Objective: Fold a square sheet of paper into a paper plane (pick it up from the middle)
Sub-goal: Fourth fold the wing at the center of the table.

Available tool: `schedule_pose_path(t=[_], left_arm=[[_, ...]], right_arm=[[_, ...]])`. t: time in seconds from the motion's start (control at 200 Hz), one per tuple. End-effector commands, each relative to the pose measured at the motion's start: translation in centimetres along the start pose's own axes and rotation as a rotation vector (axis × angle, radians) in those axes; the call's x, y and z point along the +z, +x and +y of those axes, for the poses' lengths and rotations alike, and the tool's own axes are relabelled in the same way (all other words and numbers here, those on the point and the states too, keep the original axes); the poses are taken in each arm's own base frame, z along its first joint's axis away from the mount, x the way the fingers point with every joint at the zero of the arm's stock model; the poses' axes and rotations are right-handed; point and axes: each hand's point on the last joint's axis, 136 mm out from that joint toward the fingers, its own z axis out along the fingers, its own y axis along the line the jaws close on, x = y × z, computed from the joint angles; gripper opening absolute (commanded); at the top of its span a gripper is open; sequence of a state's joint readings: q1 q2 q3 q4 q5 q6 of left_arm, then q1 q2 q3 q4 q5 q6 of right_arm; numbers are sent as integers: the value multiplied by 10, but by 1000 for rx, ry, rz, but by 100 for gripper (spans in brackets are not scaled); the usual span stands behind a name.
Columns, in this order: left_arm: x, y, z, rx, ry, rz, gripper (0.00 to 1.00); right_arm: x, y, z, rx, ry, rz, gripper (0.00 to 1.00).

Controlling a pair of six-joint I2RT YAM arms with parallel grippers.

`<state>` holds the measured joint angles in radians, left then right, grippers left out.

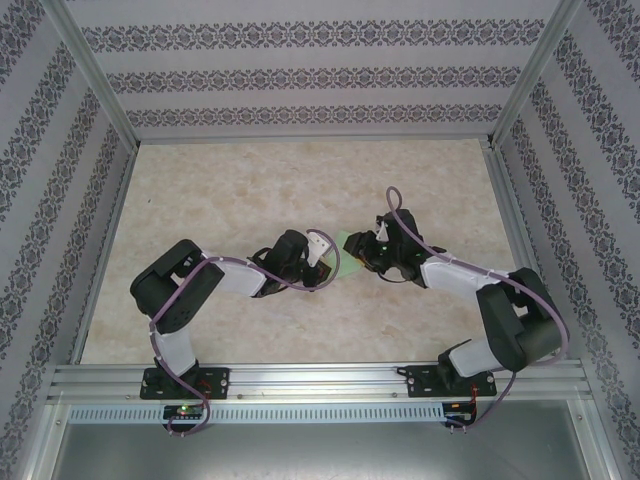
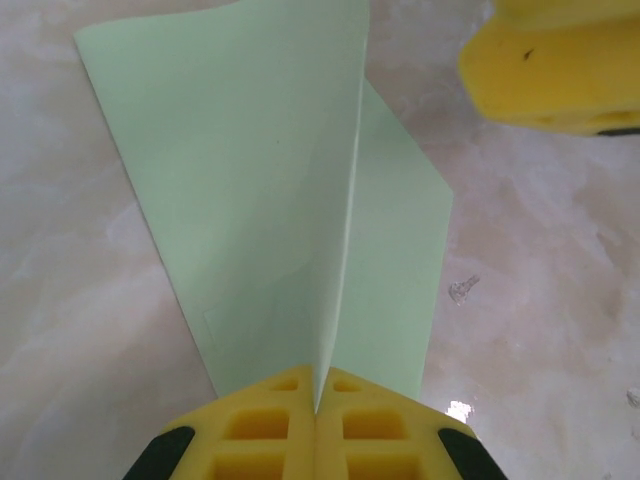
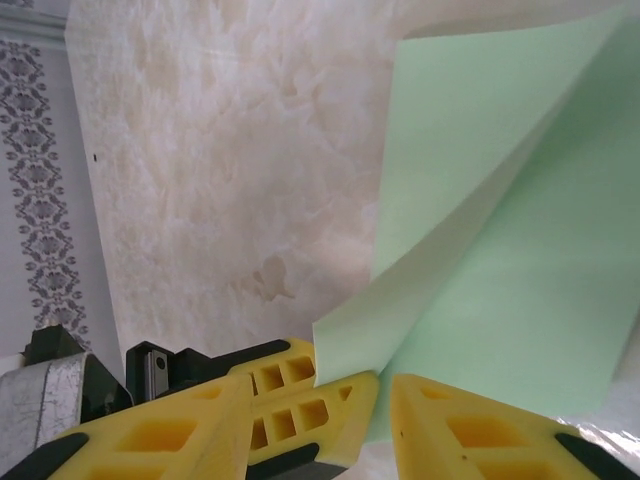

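At the middle of the table (image 1: pixel 250 190), the left gripper (image 2: pixel 317 405) pinches the green sheet of paper (image 2: pixel 250 200) by its raised crease; overhead, the right gripper (image 1: pixel 372 250) sits just right, jaws parted.

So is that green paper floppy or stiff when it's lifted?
Probably floppy: the paper curves where the left gripper pinches it. Likely very light, since that small pinch holds a flap upright. Its fold may stiffen it slightly.
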<state>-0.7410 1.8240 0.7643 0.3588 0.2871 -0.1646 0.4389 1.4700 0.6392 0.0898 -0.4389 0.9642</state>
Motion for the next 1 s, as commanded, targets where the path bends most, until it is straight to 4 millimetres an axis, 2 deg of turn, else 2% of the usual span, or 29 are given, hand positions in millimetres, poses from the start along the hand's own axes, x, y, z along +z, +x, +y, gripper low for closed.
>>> schedule_pose_path(t=[0.0, 0.225, 0.684, 0.809, 0.994], left_arm=[[3, -1, -10, -65, 42, 12, 1], [3, -1, -10, -95, 42, 19, 1], [8, 3, -15, -153, 96, 54, 4], [7, 0, -14, -173, 93, 59, 9], [0, -5, -11, -227, 77, 60, 24]], right_arm=[[11, -1, 6, -57, -22, -1, 37], [22, 2, -6, -33, 22, 21, 31], [41, 2, -20, -17, 55, 45, 36], [42, 4, -26, -9, 73, 51, 36], [41, 4, -31, 0, 83, 44, 37]])
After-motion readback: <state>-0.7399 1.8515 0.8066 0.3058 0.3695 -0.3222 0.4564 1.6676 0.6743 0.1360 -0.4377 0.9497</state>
